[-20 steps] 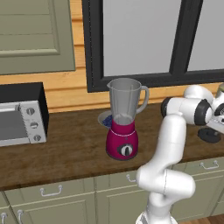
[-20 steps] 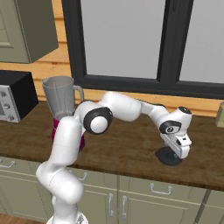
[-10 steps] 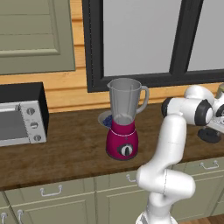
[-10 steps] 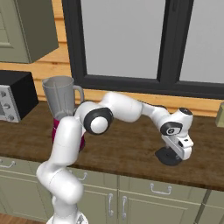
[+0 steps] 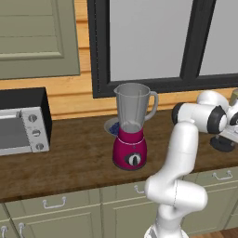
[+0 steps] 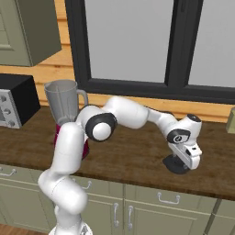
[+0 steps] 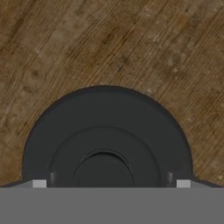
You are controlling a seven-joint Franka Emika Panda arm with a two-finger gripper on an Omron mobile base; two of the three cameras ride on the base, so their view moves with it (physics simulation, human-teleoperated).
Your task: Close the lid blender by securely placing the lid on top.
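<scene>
The lid, a round black domed cap, lies flat on the wooden counter far to the right. My gripper points straight down just above it. The jaws are open, and in the hand view the gripper has one fingertip at each side of the lid's rim, with nothing gripped. The blender stands well to the left of the hand. It has a magenta base with a dial and a tall clear grey jar whose mouth is uncovered.
A silver and black toaster oven sits at the counter's left end. A pale dish with something blue in it lies behind the blender. The window wall runs close behind the counter, and a pale object stands at the far right.
The hand has sunk a little closer to the lid. The jaws have stayed wide, and the lid and blender have not moved.
</scene>
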